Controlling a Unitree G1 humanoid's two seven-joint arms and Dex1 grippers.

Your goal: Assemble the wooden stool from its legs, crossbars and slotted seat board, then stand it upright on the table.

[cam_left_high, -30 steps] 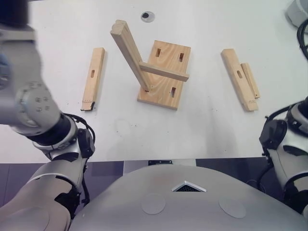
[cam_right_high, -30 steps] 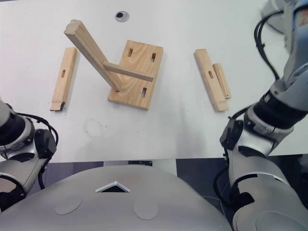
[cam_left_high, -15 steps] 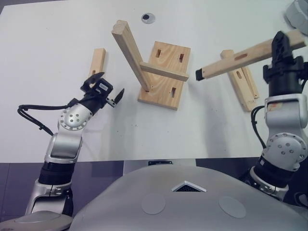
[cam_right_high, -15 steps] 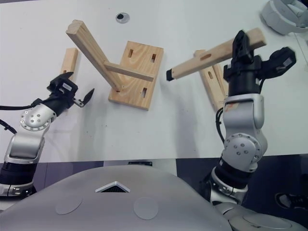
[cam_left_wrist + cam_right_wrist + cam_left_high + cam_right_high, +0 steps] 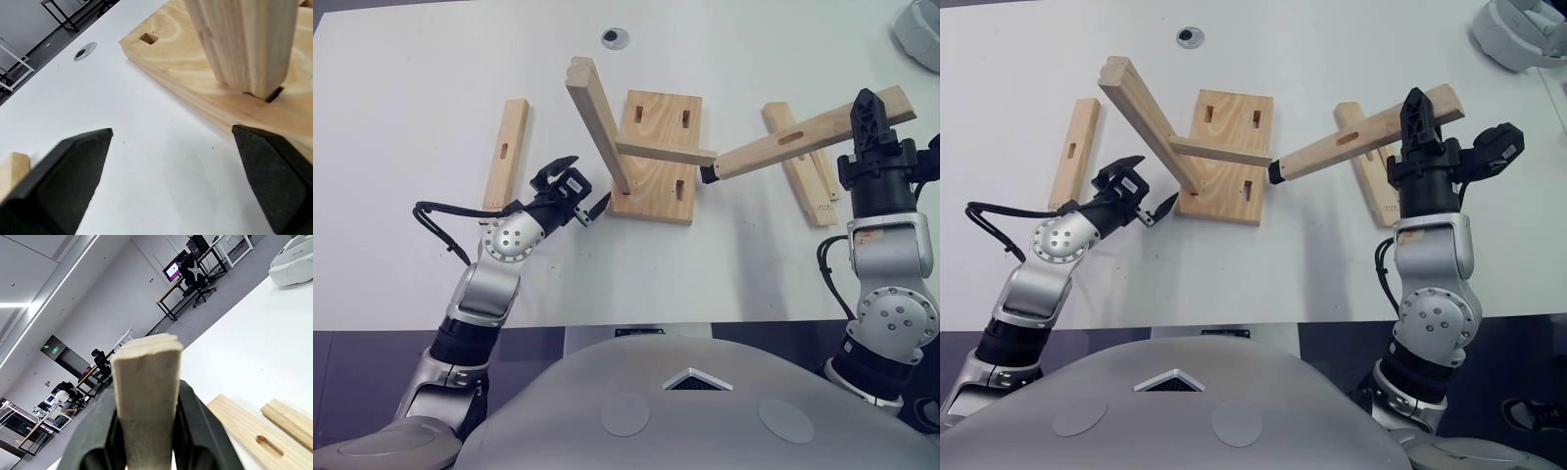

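Two arms are over the white desk [image 5: 401, 88]. The slotted seat board [image 5: 658, 186] lies flat near the middle. One leg [image 5: 597, 117] stands planted in a slot at its near left corner. A crossbar [image 5: 666, 153] juts from that leg across the board.

The left end effector [image 5: 579, 188] hovers low just beside that corner with its fingers [image 5: 63, 171] spread wide, gripping nothing.

The right end effector [image 5: 867, 117] is clenched around the upper part of a second leg [image 5: 773, 147] and holds it slanted above the desk. The leg's dark-tipped lower end is close to the crossbar's free end, but I cannot tell whether they touch.

Beneath it on the right, another slotted leg [image 5: 244, 428] lies flat with a short crossbar [image 5: 291, 420] beside it. Well off to the left lies one more leg [image 5: 505, 152].
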